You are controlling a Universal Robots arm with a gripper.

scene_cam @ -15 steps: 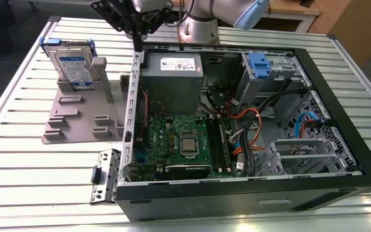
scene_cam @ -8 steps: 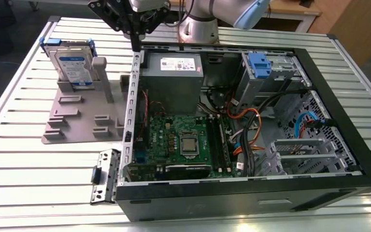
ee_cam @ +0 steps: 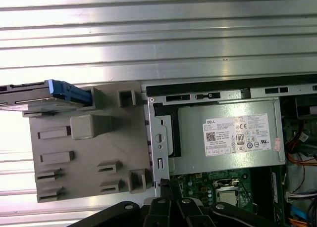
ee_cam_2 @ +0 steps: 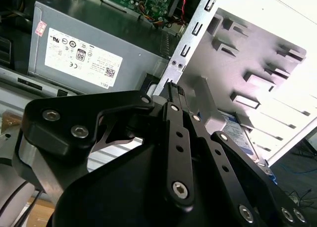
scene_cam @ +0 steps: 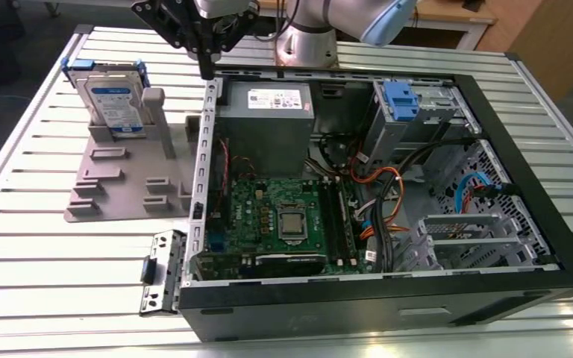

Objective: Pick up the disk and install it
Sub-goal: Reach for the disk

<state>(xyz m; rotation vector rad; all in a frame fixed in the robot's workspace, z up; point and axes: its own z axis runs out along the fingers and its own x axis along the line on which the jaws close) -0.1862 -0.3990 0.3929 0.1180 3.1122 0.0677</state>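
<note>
Black steel computer case (scene_cam: 386,309) lies open on the slatted aluminium table (scene_cam: 57,261), nearest the exterior camera. 1 loose grey bracket (scene_cam: 164,272) lies on the table just beside the case's near corner, at the exterior view's left. Inside the case: green motherboard (scene_cam: 277,212). Farther back is the grey power supply box (scene_cam: 263,119), and a blue latch (scene_cam: 398,97) sits atop a metal cage.

Grey plastic fixture (scene_cam: 132,186) rests on the table at the exterior view's left of the case. The disk (scene_cam: 116,101) stands upright in the fixture's far slot, label facing the camera, blue rails along its edges. The first wrist view shows it edge-on (ee_cam: 67,91).

The gripper (scene_cam: 207,67) hangs over the case's far rim, between the disk and the power supply, touching neither. Its 2 fingers (ee_cam_2: 171,96) are pressed together, holding nothing. The arm's base (scene_cam: 307,41) stands beyond it.
</note>
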